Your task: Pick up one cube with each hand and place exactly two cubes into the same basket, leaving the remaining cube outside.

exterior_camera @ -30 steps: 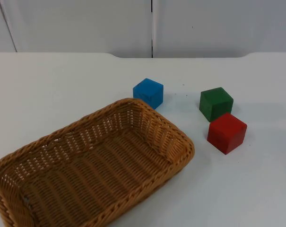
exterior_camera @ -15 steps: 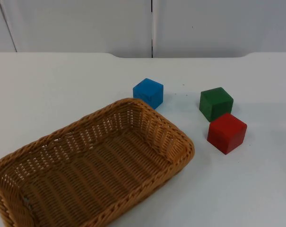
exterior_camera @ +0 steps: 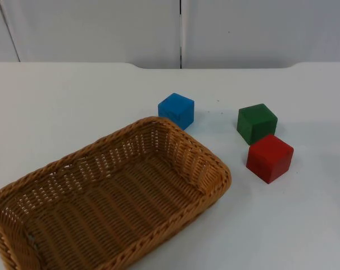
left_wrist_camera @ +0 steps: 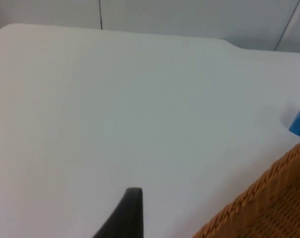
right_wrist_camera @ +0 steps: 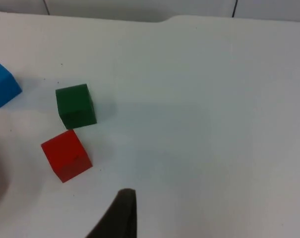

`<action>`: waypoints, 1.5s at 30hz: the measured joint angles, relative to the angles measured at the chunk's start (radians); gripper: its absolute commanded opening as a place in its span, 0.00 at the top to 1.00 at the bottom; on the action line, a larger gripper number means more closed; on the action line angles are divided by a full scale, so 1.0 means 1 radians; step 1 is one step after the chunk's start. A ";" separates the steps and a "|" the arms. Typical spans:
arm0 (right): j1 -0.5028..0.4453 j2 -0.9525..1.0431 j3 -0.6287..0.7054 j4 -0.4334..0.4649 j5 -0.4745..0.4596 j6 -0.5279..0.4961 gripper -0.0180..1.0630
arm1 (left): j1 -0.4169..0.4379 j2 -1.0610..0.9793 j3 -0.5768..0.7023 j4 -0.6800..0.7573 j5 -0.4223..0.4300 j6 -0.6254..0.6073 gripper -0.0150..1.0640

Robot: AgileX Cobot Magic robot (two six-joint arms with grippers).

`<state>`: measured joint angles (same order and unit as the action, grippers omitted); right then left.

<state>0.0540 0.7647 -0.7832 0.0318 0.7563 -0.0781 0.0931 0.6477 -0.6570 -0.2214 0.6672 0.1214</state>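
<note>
white tabletop (exterior_camera: 57, 101) runs back to a grey partition wall (exterior_camera: 102, 31), and nothing on it looks started yet.

nearest in the top view sits the wicker basket (exterior_camera: 212, 169), set at a slant, with no cube inside it. beyond its far right end come the three cubes, all on the bare surface: the red cube (exterior_camera: 269, 158) is closest, the green cube (exterior_camera: 257, 123) just behind it and nearly touching, and the blue cube (exterior_camera: 176, 110) off to the left, just beside the basket's far corner.

the left hand (left_wrist_camera: 129, 210) hangs over open tabletop with the basket rim and an edge of the blue cube off to one side; one dark fingertip is all that can be made out, so i cannot tell whether it is apart or together. the right hand (right_wrist_camera: 121, 210) hangs well back from the red and green cubes, and again i cannot tell its state.

as i judge it, the whole job is left: each hand must pick up a cube, two go into the basket, one stays out.
</note>
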 measured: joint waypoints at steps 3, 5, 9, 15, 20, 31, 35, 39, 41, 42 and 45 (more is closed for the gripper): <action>0.000 0.025 0.000 0.000 -0.002 0.000 0.01 | 0.000 0.034 -0.030 -0.003 -0.003 0.000 0.01; 0.000 0.049 0.000 0.000 -0.002 -0.002 0.01 | 0.000 0.070 -0.059 -0.003 -0.003 0.000 0.01; 0.000 0.085 0.000 0.002 -0.002 -0.007 0.01 | 0.000 0.123 -0.090 -0.010 -0.004 0.007 0.01; 0.000 0.143 0.000 0.002 -0.002 -0.011 0.01 | 0.000 0.216 -0.140 -0.021 -0.004 0.026 0.01; 0.000 0.183 -0.012 0.012 -0.001 -0.012 0.01 | 0.000 0.271 -0.178 -0.037 -0.005 0.049 0.01; 0.000 0.268 -0.053 0.077 -0.004 -0.048 0.01 | 0.000 0.364 -0.254 -0.046 -0.009 0.075 0.01; 0.000 0.291 -0.057 0.137 0.008 -0.097 0.01 | 0.000 0.403 -0.287 -0.051 0.002 0.080 0.01; 0.000 0.343 -0.093 0.194 0.014 -0.154 0.01 | 0.000 0.472 -0.323 -0.097 0.002 0.126 0.01; 0.000 0.371 -0.113 0.205 0.027 -0.163 0.01 | 0.000 0.513 -0.342 -0.117 0.002 0.153 0.01; 0.000 0.371 -0.113 0.205 0.027 -0.163 0.01 | 0.000 0.513 -0.342 -0.117 0.002 0.153 0.01; 0.030 0.423 -0.148 0.204 0.049 -0.165 0.01 | 0.000 0.572 -0.369 -0.130 0.003 0.166 0.01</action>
<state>0.0844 1.1880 -0.9314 0.2357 0.8055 -0.2431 0.0931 1.2197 -1.0264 -0.3515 0.6704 0.2873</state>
